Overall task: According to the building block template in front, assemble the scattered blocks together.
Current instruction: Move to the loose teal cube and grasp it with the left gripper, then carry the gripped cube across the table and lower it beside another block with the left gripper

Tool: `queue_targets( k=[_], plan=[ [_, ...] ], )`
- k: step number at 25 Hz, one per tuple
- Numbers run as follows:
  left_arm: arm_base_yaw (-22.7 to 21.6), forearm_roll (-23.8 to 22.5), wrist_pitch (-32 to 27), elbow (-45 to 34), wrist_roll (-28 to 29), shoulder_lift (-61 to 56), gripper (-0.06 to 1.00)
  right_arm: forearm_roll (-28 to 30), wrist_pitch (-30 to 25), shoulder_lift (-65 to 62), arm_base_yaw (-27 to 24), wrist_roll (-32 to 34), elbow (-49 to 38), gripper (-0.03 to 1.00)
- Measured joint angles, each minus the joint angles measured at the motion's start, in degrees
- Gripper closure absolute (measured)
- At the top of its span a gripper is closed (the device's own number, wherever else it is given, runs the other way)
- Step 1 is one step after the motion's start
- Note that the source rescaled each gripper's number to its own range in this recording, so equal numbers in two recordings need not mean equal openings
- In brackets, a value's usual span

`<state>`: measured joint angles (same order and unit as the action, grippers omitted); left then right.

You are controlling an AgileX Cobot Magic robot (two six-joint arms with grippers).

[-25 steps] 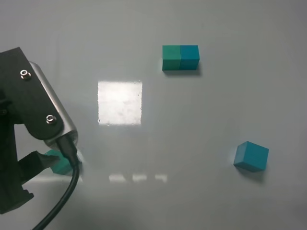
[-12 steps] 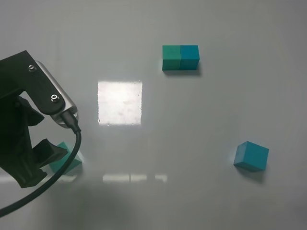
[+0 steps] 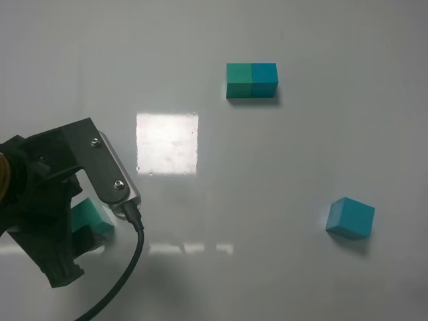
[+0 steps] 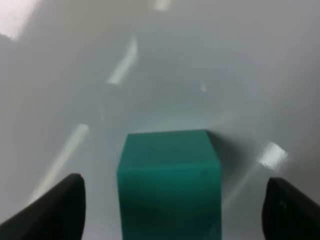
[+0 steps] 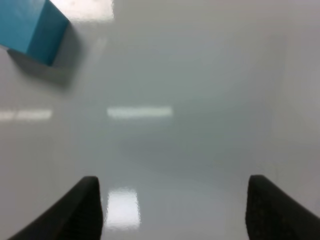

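The building block template (image 3: pixel 251 80), a green cube joined to a blue one, lies at the back of the white table. The loose teal-green cube (image 3: pixel 92 217) sits at the front left, partly hidden under my left arm. In the left wrist view this cube (image 4: pixel 169 182) lies between the two dark fingertips (image 4: pixel 56 210), with a gap on each side. My left gripper (image 4: pixel 172 212) is open around it. The loose cyan-blue cube (image 3: pixel 350 217) sits at the right, also in the right wrist view (image 5: pixel 31 27). My right gripper (image 5: pixel 175 212) is open and empty, a little away from the blue cube.
A bright square light reflection (image 3: pixel 167 142) lies on the glossy table (image 3: pixel 281 167) left of centre. The left arm's black cable (image 3: pixel 127 267) hangs toward the front edge. The right arm is out of the exterior view.
My left arm has swung toward the front and turned, so its wrist now sits lower over the green cube. Both loose cubes and the template have stayed in place.
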<state>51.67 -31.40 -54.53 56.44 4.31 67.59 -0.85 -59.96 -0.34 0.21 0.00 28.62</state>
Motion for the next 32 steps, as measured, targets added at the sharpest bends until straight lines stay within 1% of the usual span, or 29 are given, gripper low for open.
queue_targets(
  k=[6, 8, 9, 10, 11, 12, 18, 22, 23, 27, 30, 32],
  plan=[
    [0.0, -0.89, 1.18, 0.0, 1.59, 2.02, 0.07, 0.0, 0.0, 0.0, 0.0, 0.0, 0.0, 0.42],
    [0.0, -0.89, 1.06, 0.0, 2.39, 2.5, 0.13, 0.0, 0.0, 0.0, 0.0, 0.0, 0.0, 0.42],
    [0.0, -0.89, 0.84, 0.0, 2.95, 2.53, 0.21, 0.0, 0.05, 0.0, 0.0, 0.0, 0.0, 0.42],
    [0.0, -0.93, 0.35, 0.0, 3.57, 2.55, 0.37, 0.0, 0.05, 0.0, 0.0, 0.0, 0.0, 0.42],
    [0.0, -1.01, -0.2, 0.0, 3.94, 2.55, 0.58, 0.0, 0.05, 0.0, 0.0, 0.0, 0.0, 0.42],
    [0.0, -1.19, -0.92, 0.0, 4.11, 2.55, 0.94, 0.0, 0.05, 0.0, 0.0, 0.0, 0.0, 0.42],
    [0.0, -1.44, -3.14, 0.2, 4.87, 2.55, 0.94, 0.0, 0.05, 0.0, 0.0, 0.0, 0.0, 0.42],
    [0.0, -0.96, -5.75, 3.47, 4.24, 2.6, 0.94, 0.0, 0.05, 0.0, 0.0, 0.0, 0.0, 0.42],
    [0.0, -0.1, -6.42, 5.28, 3.41, 2.6, 0.94, 0.0, 0.05, 0.0, 0.0, 0.0, 0.0, 0.42],
    [0.0, 6.33, -8.83, 12.73, -3.04, 2.6, 0.94, 0.0, 0.05, 0.0, 0.0, 0.0, 0.0, 0.42],
    [0.0, 7.21, -9.42, 16.15, -7.25, 3.47, 0.94, 0.0, 0.05, 0.0, 0.0, 0.0, 0.0, 0.42],
    [0.0, 8.72, -10.33, 19.08, -11.62, 5.25, 0.94, 0.0, 0.05, 0.0, 0.0, 0.0, 0.0, 0.42]
  ],
)
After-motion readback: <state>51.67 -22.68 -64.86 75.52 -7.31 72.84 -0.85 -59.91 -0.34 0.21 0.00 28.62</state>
